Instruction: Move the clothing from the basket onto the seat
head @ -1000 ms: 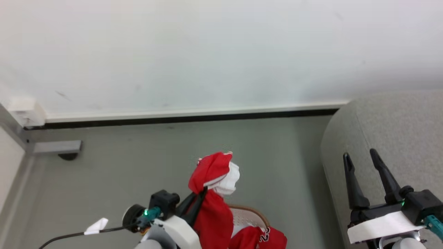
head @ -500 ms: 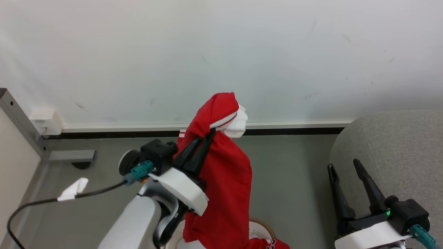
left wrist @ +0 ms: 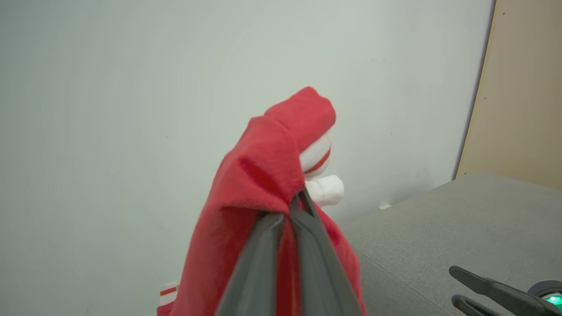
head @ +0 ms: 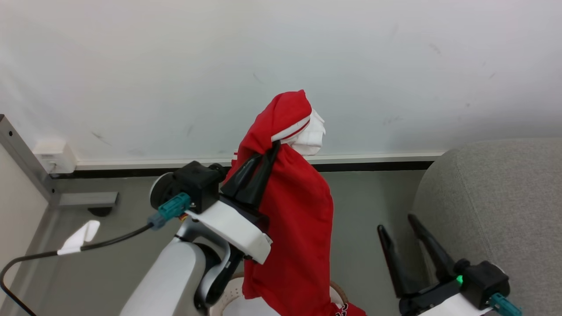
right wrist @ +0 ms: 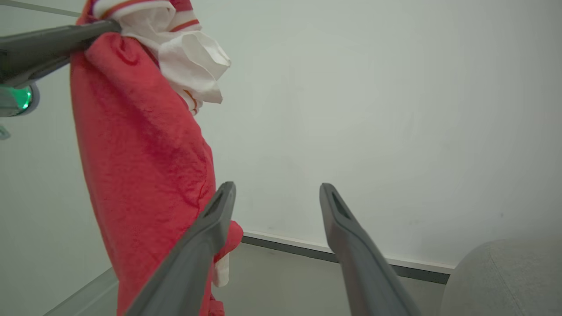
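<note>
A bright red piece of clothing (head: 298, 219) with white striped trim hangs long and bunched in the air, and my left gripper (head: 274, 148) is shut on its upper part. The left wrist view shows the gripper's (left wrist: 300, 196) two fingers pinched together on the clothing (left wrist: 259, 175). The garment's lower end reaches down to the basket (head: 338, 292), whose brown rim peeks out at the bottom edge; a second red garment (head: 350, 310) lies there. My right gripper (head: 396, 223) stands open and empty beside the grey seat (head: 496, 197). In its own view the gripper (right wrist: 277, 188) is right of the clothing (right wrist: 140, 145).
A white wall with a dark baseboard (head: 373, 166) runs behind the grey floor. A metal post (head: 26, 164) and a wall socket box (head: 50, 160) are at the left. A black cable with a white tag (head: 79, 235) trails from my left wrist.
My left gripper has lifted the red garment much higher out of the basket. The head camera tilted up over the first half second. My right gripper has drifted left in view, still open.
</note>
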